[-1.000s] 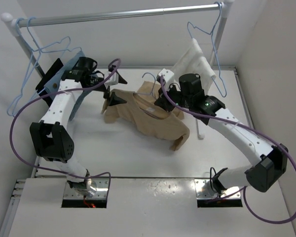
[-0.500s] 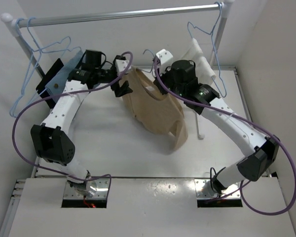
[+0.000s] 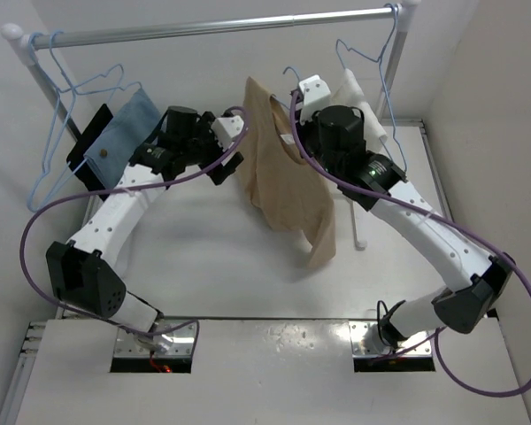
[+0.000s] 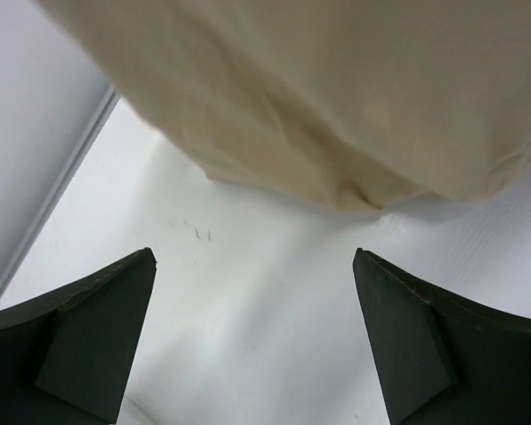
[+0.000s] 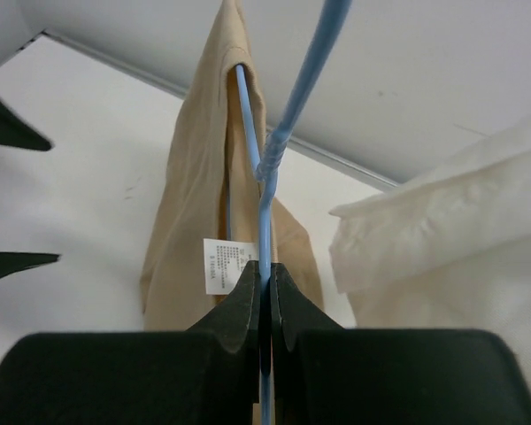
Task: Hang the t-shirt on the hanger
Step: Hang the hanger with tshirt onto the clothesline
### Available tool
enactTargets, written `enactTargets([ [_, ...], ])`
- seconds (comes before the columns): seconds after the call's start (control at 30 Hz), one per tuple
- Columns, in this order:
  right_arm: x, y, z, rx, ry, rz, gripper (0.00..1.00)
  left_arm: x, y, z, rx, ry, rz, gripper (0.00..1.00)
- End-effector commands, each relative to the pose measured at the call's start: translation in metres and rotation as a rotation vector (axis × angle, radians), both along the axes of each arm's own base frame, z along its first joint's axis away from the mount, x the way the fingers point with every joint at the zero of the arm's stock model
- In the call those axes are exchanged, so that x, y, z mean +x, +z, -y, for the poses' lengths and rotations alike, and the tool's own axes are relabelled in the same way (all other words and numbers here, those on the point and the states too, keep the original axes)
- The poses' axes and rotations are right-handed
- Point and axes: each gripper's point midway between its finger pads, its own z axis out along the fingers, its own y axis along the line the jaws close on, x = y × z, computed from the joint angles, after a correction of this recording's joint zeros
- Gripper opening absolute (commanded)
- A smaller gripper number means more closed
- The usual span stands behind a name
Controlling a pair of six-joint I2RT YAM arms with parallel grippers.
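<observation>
The tan t-shirt [image 3: 288, 181] is hanging long and creased at far centre, between the arms. The right wrist view is showing the right gripper [image 5: 262, 270] pinching the blue hanger [image 5: 269, 168] wire — it is running into the collar. The left gripper [image 4: 253, 257] is gaping, empty, left of the t-shirt.

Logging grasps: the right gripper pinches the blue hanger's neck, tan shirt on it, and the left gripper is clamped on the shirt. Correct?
No: the left wrist view shows the left gripper open, holding nothing, the t-shirt hanging beyond it. The right gripper does pinch the hanger.
</observation>
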Motion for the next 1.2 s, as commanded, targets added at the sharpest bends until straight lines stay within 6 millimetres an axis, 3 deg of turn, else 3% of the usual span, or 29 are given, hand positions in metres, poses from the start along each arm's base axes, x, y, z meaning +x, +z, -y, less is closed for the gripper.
enactTargets([
  [0.0,-0.013,0.069,0.029,0.106,-0.089,0.186,0.00,-0.013,0.012,-0.013,-0.017,0.089,0.030,1.00],
  [0.07,-0.016,0.079,0.035,0.112,-0.100,0.211,0.00,-0.021,0.006,-0.016,-0.028,0.111,0.009,1.00],
  [0.1,-0.016,0.083,0.037,0.109,-0.109,0.221,0.00,-0.027,-0.007,-0.018,-0.018,0.112,-0.016,1.00],
  [0.17,-0.020,0.093,0.043,0.114,-0.121,0.241,0.00,-0.039,-0.007,-0.021,-0.039,0.126,-0.025,1.00],
  [0.2,-0.023,0.102,0.046,0.119,-0.121,0.259,0.00,-0.046,-0.022,-0.024,-0.027,0.126,-0.053,1.00],
  [0.3,-0.024,0.112,0.051,0.103,-0.130,0.284,0.00,-0.061,-0.029,-0.024,-0.066,0.135,-0.082,1.00],
  [0.33,-0.024,0.112,0.051,0.103,-0.130,0.284,0.00,-0.066,-0.042,-0.025,-0.065,0.142,-0.107,1.00],
  [0.57,-0.036,0.166,0.076,0.131,-0.200,0.411,0.00,-0.089,-0.062,-0.025,-0.121,0.144,-0.144,1.00],
  [0.7,-0.029,0.175,0.089,0.035,-0.277,0.443,0.00,-0.090,-0.064,-0.028,-0.145,0.162,-0.134,1.00],
  [0.93,-0.033,0.191,0.096,0.068,-0.304,0.506,0.00,-0.096,-0.070,-0.031,-0.157,0.168,-0.136,1.00],
  [1.17,-0.013,0.206,0.104,0.006,-0.419,0.514,0.00,-0.095,-0.067,-0.029,-0.170,0.158,-0.119,1.00],
])
